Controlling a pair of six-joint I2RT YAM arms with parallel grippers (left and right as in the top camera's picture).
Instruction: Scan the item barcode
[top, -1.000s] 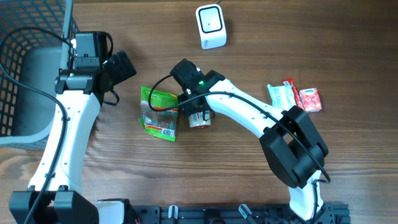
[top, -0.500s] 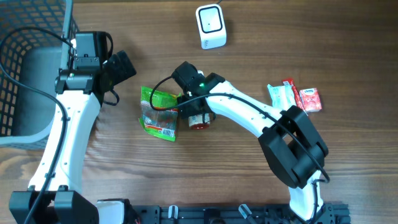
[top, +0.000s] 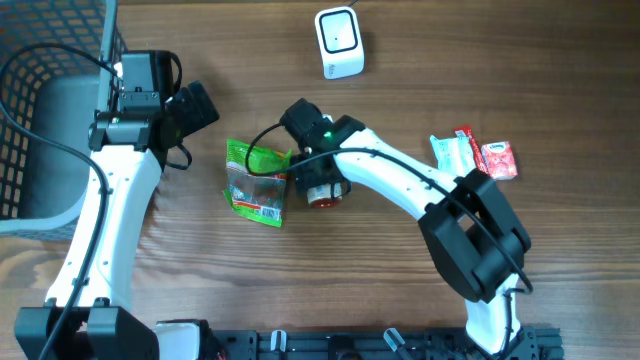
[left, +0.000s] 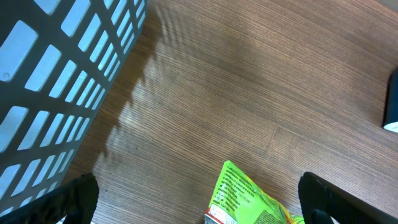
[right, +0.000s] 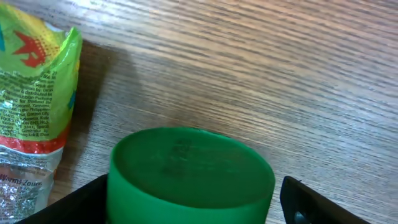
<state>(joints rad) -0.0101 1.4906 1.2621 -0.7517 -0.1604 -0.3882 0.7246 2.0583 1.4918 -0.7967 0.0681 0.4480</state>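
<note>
We reckon the green-lidded jar (right: 189, 174) rigid, light, slick: grip it across the top, straddled by the parted jaws of the right gripper (right: 196, 198); the left gripper (left: 199, 200) gapes too.

Lighting bright and even. Basket (left: 134, 22) throws a soft slatted shadow across the table (left: 261, 81). Right wrist view: green lid (right: 189, 168) slightly soft at close range; wood grain sharp.

Left tool (top: 198, 106) gapes wide; right tool (right: 194, 196) points downward, its fingers spread apart.
</note>
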